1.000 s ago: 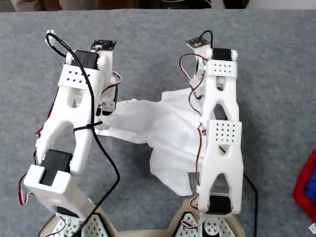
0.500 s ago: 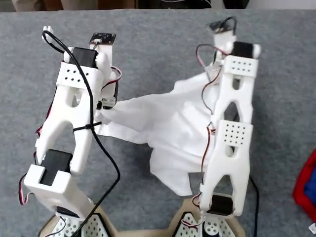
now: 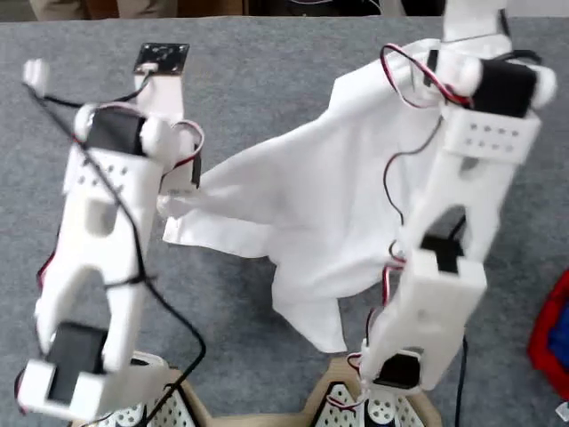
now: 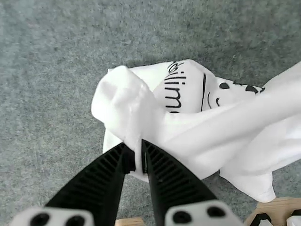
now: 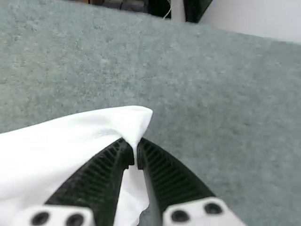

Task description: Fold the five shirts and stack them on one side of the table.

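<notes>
A white shirt (image 3: 311,205) with black print is stretched in the air between my two arms above the grey table (image 3: 267,62). My left gripper (image 4: 134,157) is shut on a bunched corner of the white shirt (image 4: 141,108) at its left end. My right gripper (image 5: 132,153) is shut on another corner of the white shirt (image 5: 94,132), raised high at the far right. The shirt's lower part hangs down onto the cloth in front of the arm bases.
A blue and red garment (image 3: 553,334) lies at the table's right edge. The arm bases rest on a wooden board (image 3: 320,400) at the near edge. Bare grey cloth stretches across the far side of the table and to the left.
My right gripper has lifted high with its shirt corner, spreading the cloth. My left arm has risen with its corner.
</notes>
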